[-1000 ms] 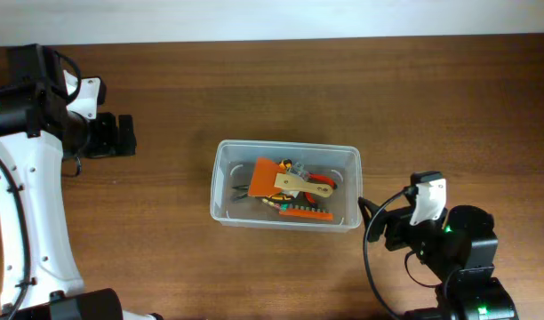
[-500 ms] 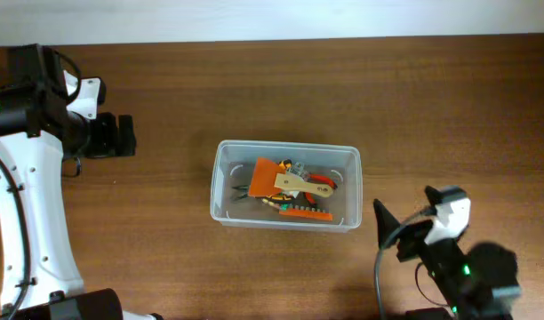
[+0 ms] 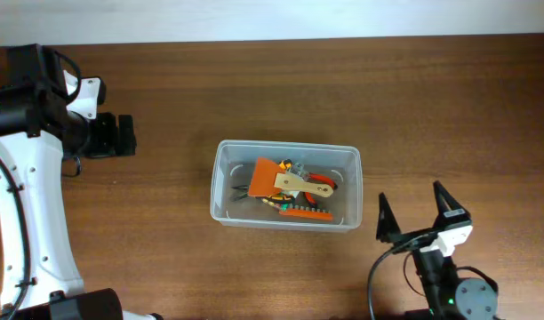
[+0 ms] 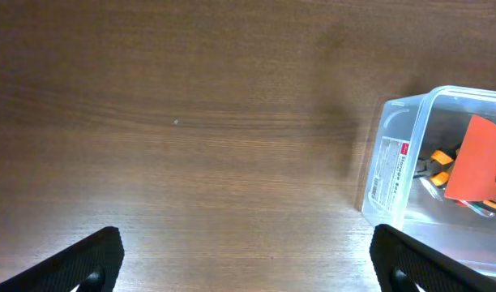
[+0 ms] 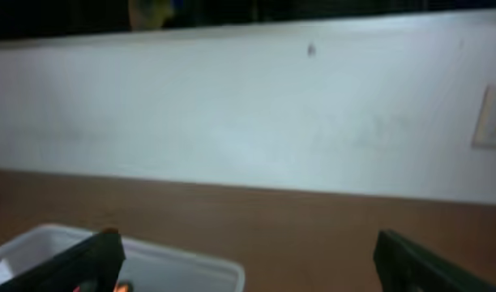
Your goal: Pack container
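The clear plastic container [image 3: 226, 206] stands in the middle of the wooden table with orange and red hand tools [image 3: 290, 188] inside. It also shows at the right of the left wrist view [image 4: 394, 162] and at the lower left of the right wrist view [image 5: 191, 264]. My left gripper [image 3: 123, 135] is open and empty, well to the left of the container, and its fingers frame bare wood in the left wrist view [image 4: 248, 264]. My right gripper [image 3: 415, 212] is open and empty, pointing away from the front edge, right of the container.
A white wall [image 5: 248, 113] rises behind the table's far edge. The left arm's white links [image 3: 32, 196] run along the table's left side.
My right arm has risen a little and turned, so its open fingers now point away from me. The left arm and container have not moved.
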`<action>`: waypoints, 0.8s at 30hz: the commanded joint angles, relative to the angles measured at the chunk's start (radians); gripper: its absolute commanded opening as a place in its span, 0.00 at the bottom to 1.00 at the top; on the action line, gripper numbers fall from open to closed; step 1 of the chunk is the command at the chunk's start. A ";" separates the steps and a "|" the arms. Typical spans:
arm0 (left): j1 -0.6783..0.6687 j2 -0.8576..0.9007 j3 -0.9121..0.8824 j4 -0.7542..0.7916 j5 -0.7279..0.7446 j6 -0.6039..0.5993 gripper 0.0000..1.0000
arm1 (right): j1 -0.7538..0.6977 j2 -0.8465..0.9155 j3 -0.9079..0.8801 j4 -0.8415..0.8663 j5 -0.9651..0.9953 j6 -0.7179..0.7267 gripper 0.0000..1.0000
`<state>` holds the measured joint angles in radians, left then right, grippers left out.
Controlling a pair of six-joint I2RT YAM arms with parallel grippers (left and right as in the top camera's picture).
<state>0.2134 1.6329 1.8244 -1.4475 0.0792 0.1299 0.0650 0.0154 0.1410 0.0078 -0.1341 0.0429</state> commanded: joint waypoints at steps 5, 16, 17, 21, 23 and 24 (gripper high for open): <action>-0.002 0.005 0.011 0.003 0.011 -0.013 0.99 | -0.008 -0.012 -0.135 0.222 0.017 -0.010 0.99; -0.002 0.005 0.011 0.003 0.011 -0.013 0.99 | -0.008 -0.012 -0.135 0.063 0.038 -0.009 0.99; -0.002 0.005 0.011 0.003 0.011 -0.013 0.99 | -0.008 -0.012 -0.135 0.029 0.038 -0.009 0.99; -0.001 0.005 0.011 0.003 0.011 -0.013 0.99 | -0.008 -0.012 -0.135 -0.081 0.038 -0.009 0.99; -0.002 0.005 0.011 0.003 0.011 -0.013 0.99 | -0.008 -0.012 -0.135 -0.080 0.054 -0.009 0.98; -0.002 0.005 0.011 0.003 0.011 -0.013 0.99 | -0.008 -0.012 -0.135 -0.080 0.063 -0.010 0.99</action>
<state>0.2134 1.6329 1.8244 -1.4467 0.0792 0.1299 0.0650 0.0135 0.0101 -0.0624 -0.1062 0.0406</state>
